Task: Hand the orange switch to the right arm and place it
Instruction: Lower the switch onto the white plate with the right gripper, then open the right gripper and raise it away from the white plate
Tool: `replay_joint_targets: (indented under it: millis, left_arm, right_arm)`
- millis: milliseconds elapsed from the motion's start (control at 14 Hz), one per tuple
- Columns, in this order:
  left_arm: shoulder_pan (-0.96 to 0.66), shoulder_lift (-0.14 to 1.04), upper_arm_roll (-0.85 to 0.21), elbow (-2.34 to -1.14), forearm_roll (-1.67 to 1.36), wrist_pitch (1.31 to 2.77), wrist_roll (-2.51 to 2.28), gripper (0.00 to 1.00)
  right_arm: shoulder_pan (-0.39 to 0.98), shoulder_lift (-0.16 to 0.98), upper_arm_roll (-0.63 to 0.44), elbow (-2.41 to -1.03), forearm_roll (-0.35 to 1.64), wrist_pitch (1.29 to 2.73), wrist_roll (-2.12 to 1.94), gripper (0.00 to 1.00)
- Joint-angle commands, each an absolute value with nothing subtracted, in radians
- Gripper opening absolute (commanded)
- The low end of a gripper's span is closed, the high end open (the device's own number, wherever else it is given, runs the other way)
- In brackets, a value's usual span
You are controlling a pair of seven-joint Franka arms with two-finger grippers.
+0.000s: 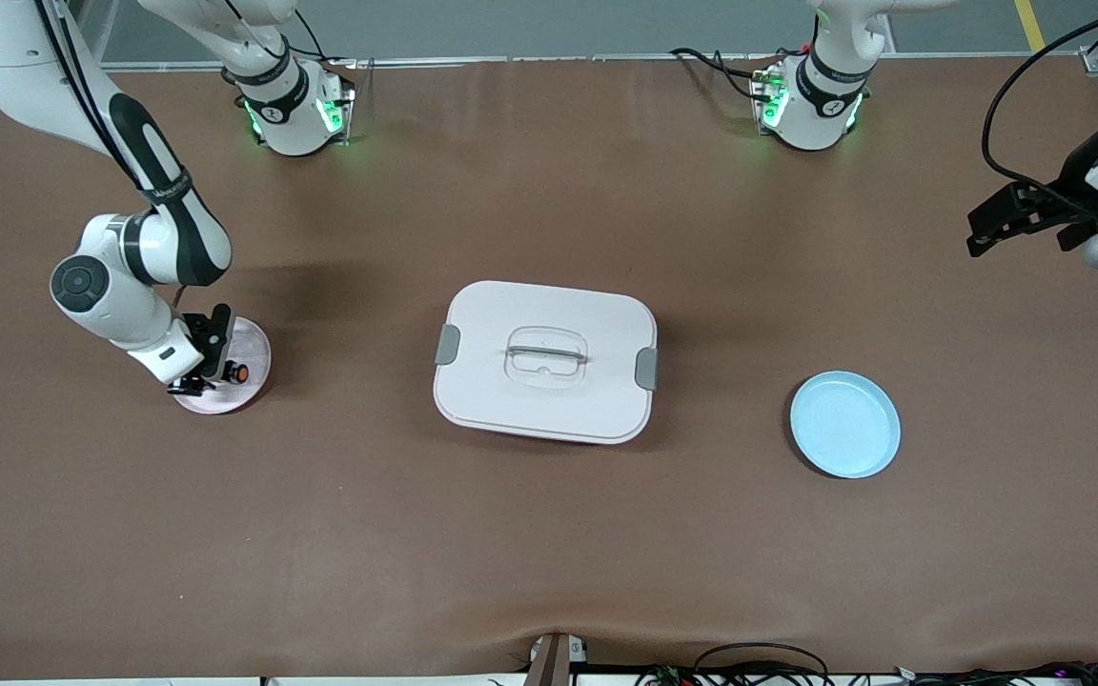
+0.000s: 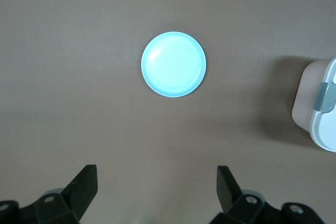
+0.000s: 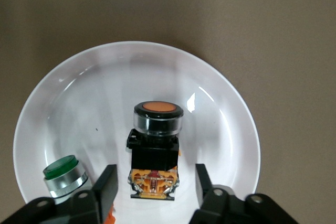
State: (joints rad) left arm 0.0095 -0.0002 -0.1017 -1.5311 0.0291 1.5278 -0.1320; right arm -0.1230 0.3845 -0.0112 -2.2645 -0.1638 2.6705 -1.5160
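On the white plate [image 3: 220, 103] at the right arm's end of the desk [image 1: 549, 553] sits the orange switch [image 3: 155, 148], between my right end effector's [image 3: 152, 184] spread fingers. Small, rigid, light; glossy cap looks slippery, so I'd pinch the black body. Green button [image 3: 64, 174] crowds it. Left end effector [image 2: 157, 187] waits spread, high over its own desk end.

The desk [image 1: 549, 534] wears matt brown cloth. The white plate [image 3: 220, 103] looks glossy and smooth, the orange switch [image 3: 155, 148] hard plastic under a shiny clear collar. The blue plate [image 2: 174, 64] gleams softly.
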Motion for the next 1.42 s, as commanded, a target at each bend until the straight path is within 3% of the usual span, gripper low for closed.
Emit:
replay_joint_targets:
  millis: [0,285,855,1353]
  left_arm:
    - [0.006,-0.035,-0.1,-1.569,0.02,1.529,-0.114,1.0]
    - [0.002,-0.035,-0.106,-1.569,0.021,1.529,-0.114,1.0]
    - [0.008,-0.054,-0.114,-1.583,0.021,1.529,-0.114,1.0]
    - [0.008,-0.071,-0.114,-1.614,0.025,1.532,-0.114,1.0]
  right_arm:
    - [-0.133,0.384,-0.006,-2.26,-0.176,2.669,-1.497,1.0]
    - [-0.132,0.354,-0.003,-2.252,-0.167,2.584,-1.41,1.0]
    - [-0.095,0.161,-0.002,-2.186,-0.074,2.205,-1.089,1.0]
    - [-0.1,0.016,-0.006,-2.129,-0.038,2.001,-0.85,1.0]
